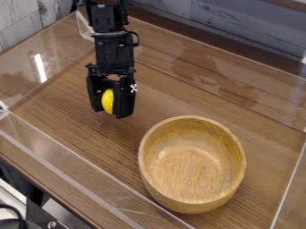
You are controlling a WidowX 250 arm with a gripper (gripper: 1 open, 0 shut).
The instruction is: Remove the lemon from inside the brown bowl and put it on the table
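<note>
The gripper (pixel 110 100) is clasping the lemon (pixel 109 101) toward the tabletop's (pixel 72 125) left edge, well apart from the brown bowl (pixel 192 165). Good placing means lowering gently until the fruit is touching wood, then opening slowly so it isn't rolling.

The bowl (pixel 192 165) sits on the table (pixel 185 80), toward the front and right of the view. The lemon (pixel 109 99) is behind it and to its left — well apart from the bowl, between the fingers (pixel 92 88). Walls stand along the table's edges — one behind (pixel 239 27).
</note>
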